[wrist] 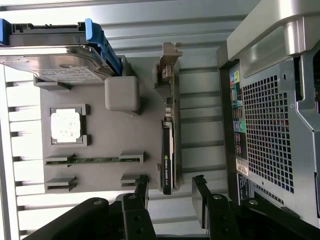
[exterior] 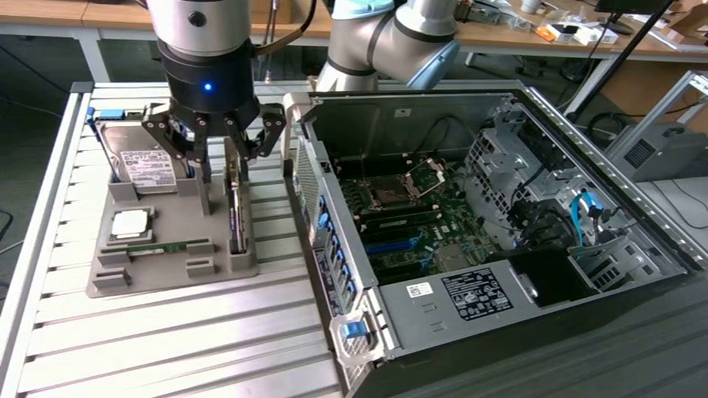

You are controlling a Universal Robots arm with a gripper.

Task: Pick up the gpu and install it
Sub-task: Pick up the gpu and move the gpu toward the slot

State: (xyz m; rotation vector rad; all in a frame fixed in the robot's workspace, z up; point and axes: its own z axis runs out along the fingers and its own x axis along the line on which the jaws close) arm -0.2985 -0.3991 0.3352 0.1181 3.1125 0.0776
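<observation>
Gpu [exterior: 235, 209] [wrist: 168, 150] stands on its thin edge in a slot of the grey holder tray [exterior: 166, 269] [wrist: 130, 140], along the tray side nearest the computer case. Its long axis runs from the far end of the tray to the near end, parallel to the case wall. The silvery bracket end points toward the hard-drive end, and the dark end carries a small green logo.

From the exterior view's left, the tray lies on the slatted metal surface [exterior: 166, 348]. On the tray a silver hard drive [exterior: 144, 162] [wrist: 55, 62] with a white label leans at the far end. Nearer lie a square processor [exterior: 129, 222] [wrist: 66, 125] and a green memory stick [exterior: 166, 247] [wrist: 95, 160].

Next comes the gpu, with the gripper [exterior: 229, 153] [wrist: 170, 181] hovering over it. The fingers are spread apart, one on either side of the card's line, holding nothing.

At the exterior view's right the open computer case [exterior: 387, 124] [wrist: 270, 135] lies on its side, its motherboard [exterior: 409, 215] exposed.
</observation>
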